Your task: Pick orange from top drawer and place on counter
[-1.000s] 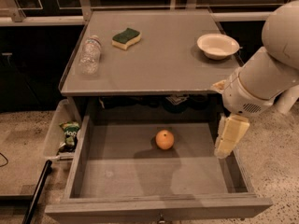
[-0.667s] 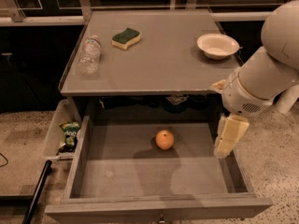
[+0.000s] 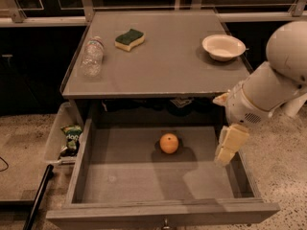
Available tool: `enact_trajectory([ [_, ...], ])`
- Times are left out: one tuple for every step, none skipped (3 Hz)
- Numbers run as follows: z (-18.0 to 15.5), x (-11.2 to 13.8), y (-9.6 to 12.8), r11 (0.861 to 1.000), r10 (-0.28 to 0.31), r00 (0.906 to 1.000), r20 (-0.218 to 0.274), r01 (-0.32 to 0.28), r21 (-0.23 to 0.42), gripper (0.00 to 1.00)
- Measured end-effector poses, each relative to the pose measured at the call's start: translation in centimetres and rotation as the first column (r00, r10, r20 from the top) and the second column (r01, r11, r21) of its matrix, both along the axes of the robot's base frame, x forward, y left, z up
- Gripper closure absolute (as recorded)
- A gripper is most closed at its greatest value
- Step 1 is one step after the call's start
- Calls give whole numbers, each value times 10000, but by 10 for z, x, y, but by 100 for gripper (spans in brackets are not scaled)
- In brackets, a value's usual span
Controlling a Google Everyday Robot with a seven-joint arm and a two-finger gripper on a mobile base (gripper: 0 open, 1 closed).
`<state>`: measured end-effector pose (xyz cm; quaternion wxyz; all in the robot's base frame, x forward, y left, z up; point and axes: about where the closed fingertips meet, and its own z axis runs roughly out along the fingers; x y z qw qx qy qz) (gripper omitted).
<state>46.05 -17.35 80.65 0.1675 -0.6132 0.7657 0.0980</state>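
Note:
The orange (image 3: 169, 143) lies on the floor of the open top drawer (image 3: 124, 176), near the middle and toward the back. The counter (image 3: 163, 61) is the grey top above the drawer. My gripper (image 3: 230, 145) hangs from the white arm over the drawer's right side. It points down, to the right of the orange and apart from it, and holds nothing that I can see.
On the counter lie a clear plastic bottle (image 3: 91, 56) at the left, a green and yellow sponge (image 3: 129, 39) at the back and a white bowl (image 3: 223, 47) at the right. A clear bin with a green snack bag (image 3: 72, 137) hangs left of the drawer. A black pole (image 3: 38, 198) stands at the lower left.
My gripper has shifted slightly left and lower over the drawer's right side. The orange and the things on the counter have not moved.

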Motion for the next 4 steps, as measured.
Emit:
enact_trajectory([
  [-54, 21, 9, 9932, -624, 9977, -265, 647, 972, 0],
  [-96, 36, 24, 9812, -808, 9960, -383, 862, 1725, 0],
  [-121, 52, 39, 9734, -677, 9976, 156, 626, 2204, 0],
  [-141, 64, 53, 9676, -372, 9956, 861, 143, 2523, 0],
])
